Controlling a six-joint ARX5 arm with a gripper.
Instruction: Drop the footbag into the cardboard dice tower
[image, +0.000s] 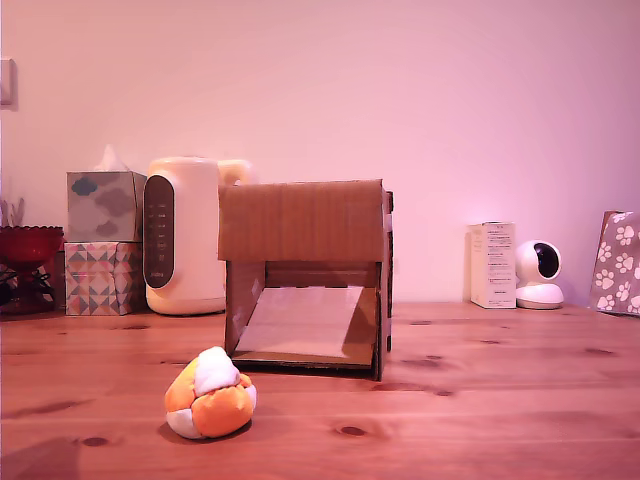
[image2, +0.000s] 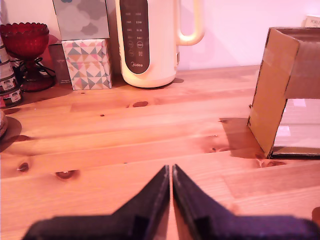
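The footbag (image: 209, 395), a soft ball of orange, yellow and white panels, rests on the wooden table in front of the dice tower's lower corner on the exterior view's left. The cardboard dice tower (image: 303, 276) stands mid-table, its lower opening showing a sloped ramp; its side wall (image2: 270, 90) shows in the wrist view. My gripper (image2: 169, 171) appears only in the wrist view, its two dark fingers pressed together with nothing between them, low over bare table. The footbag is out of the wrist view. The arm is not seen in the exterior view.
A cream electric kettle (image: 183, 237) and stacked patterned tissue boxes (image: 103, 241) stand behind the tower at the exterior view's left, beside a red glass bowl (image: 26, 246). A white box (image: 493, 264), a small camera (image: 539, 274) and a paw-print bag (image: 617, 262) line the back right.
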